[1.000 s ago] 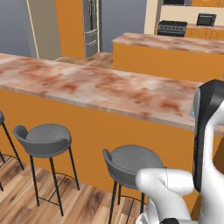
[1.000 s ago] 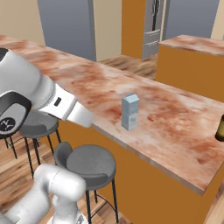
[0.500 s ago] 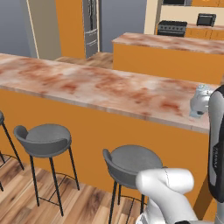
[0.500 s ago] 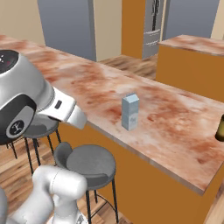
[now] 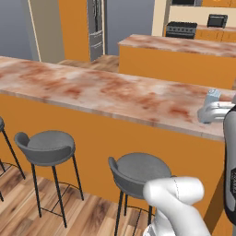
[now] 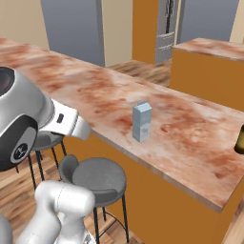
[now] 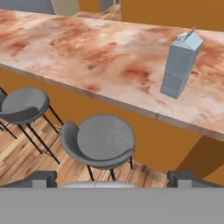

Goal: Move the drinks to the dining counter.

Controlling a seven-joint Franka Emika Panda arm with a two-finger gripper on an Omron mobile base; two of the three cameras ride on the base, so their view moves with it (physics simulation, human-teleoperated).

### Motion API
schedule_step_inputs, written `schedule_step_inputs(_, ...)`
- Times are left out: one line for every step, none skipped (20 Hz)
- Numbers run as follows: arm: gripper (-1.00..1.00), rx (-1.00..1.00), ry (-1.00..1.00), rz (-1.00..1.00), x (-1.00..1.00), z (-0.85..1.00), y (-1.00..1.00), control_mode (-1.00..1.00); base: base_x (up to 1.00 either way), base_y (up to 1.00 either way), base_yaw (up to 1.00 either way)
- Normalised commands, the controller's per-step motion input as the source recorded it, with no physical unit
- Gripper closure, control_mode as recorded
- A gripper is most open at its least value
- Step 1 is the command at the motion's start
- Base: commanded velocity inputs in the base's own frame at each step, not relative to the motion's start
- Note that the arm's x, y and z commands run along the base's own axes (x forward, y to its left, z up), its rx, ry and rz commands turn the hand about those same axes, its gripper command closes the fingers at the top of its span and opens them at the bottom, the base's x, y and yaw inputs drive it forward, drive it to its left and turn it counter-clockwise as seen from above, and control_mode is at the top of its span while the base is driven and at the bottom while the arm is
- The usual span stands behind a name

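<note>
Dining counter (image 6: pixel 181 138), a long high bar with reddish-brown marble top and plain orange sides, seen from the stool side. A pale blue-grey rectangular carton (image 6: pixel 142 122) stands upright on the top, near the front edge and toward the end of the counter that lies at lower right in the right base view; it appears again in the hand view (image 7: pixel 180 63), gabled top uppermost, and partly behind the arm in the left base view (image 5: pixel 212 97). At the right border of the right base view a dark brown bottle (image 6: pixel 239 142), cut off by the frame, stands on the same top, well apart from the carton. Grey bar stools (image 7: pixel 99 141) stand on the wooden floor just below the front edge, the nearest one off to one side of the carton. The gripper (image 7: pixel 112 179) hangs over the stools, off the counter and clear of the carton; its two dark finger tips (image 7: pixel 40 178) sit far apart at the bottom corners of the hand view with nothing between them. Beyond the counter stands a shorter island (image 5: pixel 179 59) with a like top.
</note>
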Motion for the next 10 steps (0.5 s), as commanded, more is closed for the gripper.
schedule_step_inputs(-1.00, -0.05, -0.04, 0.04, 0.00, -0.03, 0.16, -1.00, 0.00, 0.00, 0.00)
schedule_step_inputs(-1.00, -0.03, -0.02, 0.04, 0.00, -0.08, 0.12, -1.00, 0.00, 0.00, 0.00)
schedule_step_inputs(-1.00, 0.00, 0.00, 0.04, 0.00, -0.13, 0.00, -1.00, 0.00, 0.00, 0.00)
schedule_step_inputs(-1.00, 0.00, 0.00, 0.00, 0.00, 0.00, 0.00, 1.00, 0.00, 0.00, 0.03)
schedule_step_inputs(-1.00, 0.00, 0.00, 0.00, 0.00, 0.00, 0.00, 1.00, -0.09, -0.04, 0.00)
schedule_step_inputs(-1.00, 0.00, 0.00, 0.00, 0.00, 0.00, 0.00, 1.00, -0.15, -0.11, 0.00)
schedule_step_inputs(-1.00, 0.00, 0.00, 0.00, 0.00, 0.00, 0.00, 1.00, -0.23, -0.17, 0.00)
schedule_step_inputs(-1.00, 0.00, 0.00, 0.00, 0.00, 0.00, 0.00, 1.00, -0.17, -0.38, 0.00)
schedule_step_inputs(-1.00, 0.00, 0.00, 0.00, 0.00, 0.00, 0.00, 1.00, -0.22, -0.45, 0.00)
schedule_step_inputs(-1.00, 0.00, 0.00, 0.00, 0.00, 0.00, 0.00, 1.00, -0.11, -0.61, -0.05)
